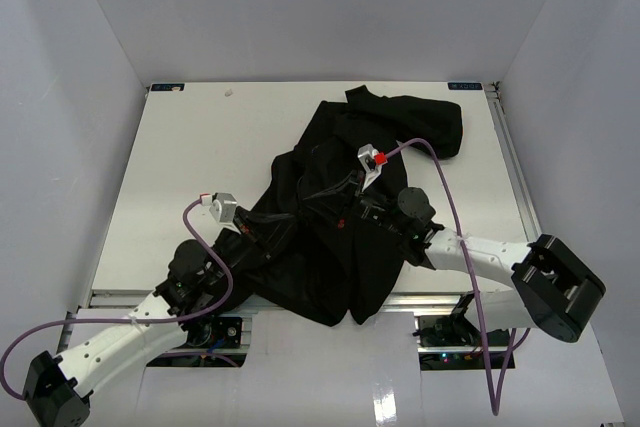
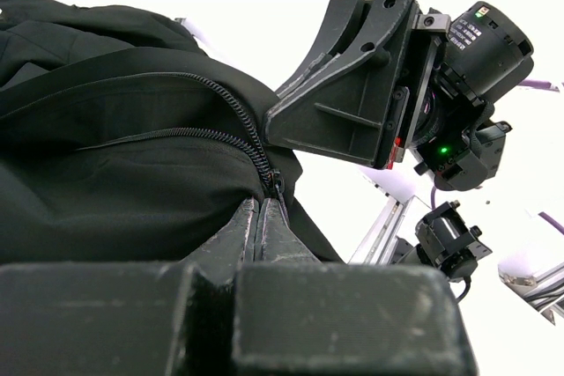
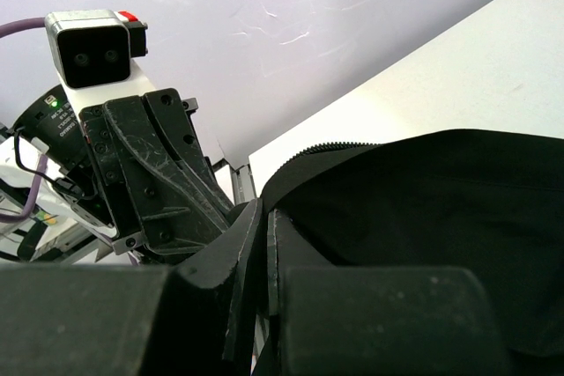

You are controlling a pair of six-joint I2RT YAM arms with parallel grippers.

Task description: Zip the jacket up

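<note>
Left gripper (image 2: 264,214) pinched shut on the jacket (image 1: 330,257) right at the zipper (image 2: 231,105); right gripper (image 3: 265,222) clamped on its edge. The jacket sprawls from the worktop's (image 1: 180,177) near edge toward the far right corner. I want taut, aligned teeth and a slow pull.

Nothing reads clean here, folks. In the left wrist view, a small white-print label (image 2: 464,31) sits on the black motor housing (image 2: 498,46) to the right, too tiny to make out. In the right wrist view, there's faint print (image 3: 53,122) on a left-side motor, blurred. From above, a far-left strip (image 1: 167,87) and a far-right strip (image 1: 466,86) on the table (image 1: 200,167) both carry illegible lettering.
</note>
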